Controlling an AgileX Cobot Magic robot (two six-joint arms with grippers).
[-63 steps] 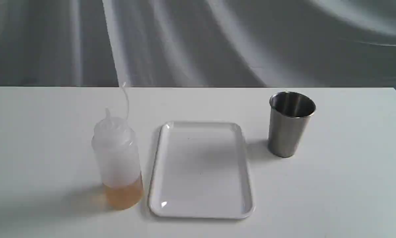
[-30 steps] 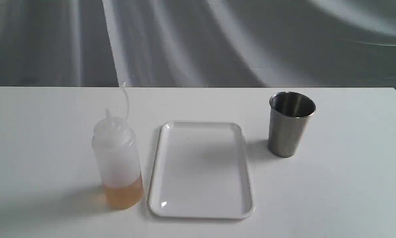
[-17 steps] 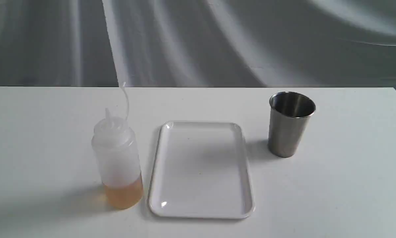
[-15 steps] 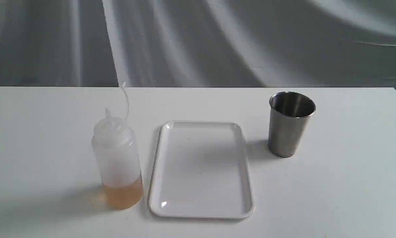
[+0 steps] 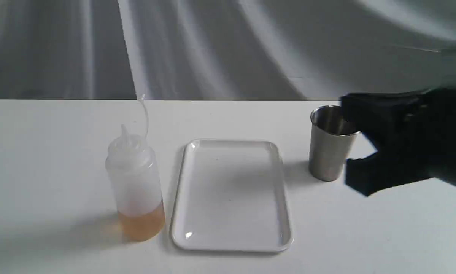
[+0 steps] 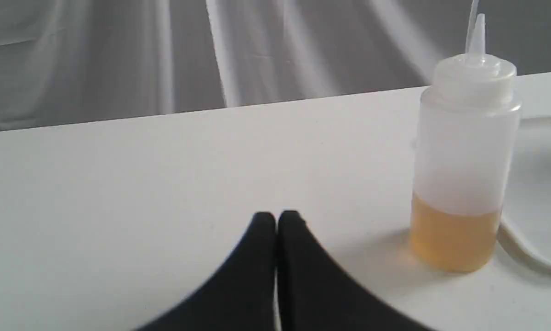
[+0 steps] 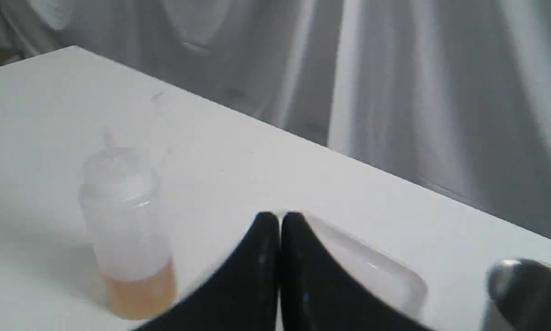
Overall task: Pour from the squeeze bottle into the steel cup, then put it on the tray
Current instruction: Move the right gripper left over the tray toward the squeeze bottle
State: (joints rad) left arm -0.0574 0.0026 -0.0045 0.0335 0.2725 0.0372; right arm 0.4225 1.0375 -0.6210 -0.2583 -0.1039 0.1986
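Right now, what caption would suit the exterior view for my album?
Squeeze bottle, white tray and steel cup in a row on a table; the right gripper near the cup.

**Grey Drapery Behind a White Table**

A plain white table filled about the lower two thirds of the exterior view. Its surface was matte and softly lit, and its far edge ran level from 9 o'clock toward 3 o'clock. Behind that edge hung a grey cloth backdrop, which closed off about the upper third. Pale folds crossed the cloth. A narrow bright band dropped at 11 o'clock, and broader, hazier streaks curved from 12 o'clock down toward 2 o'clock. Both wrist views showed the same draped grey cloth beyond the same white tabletop.
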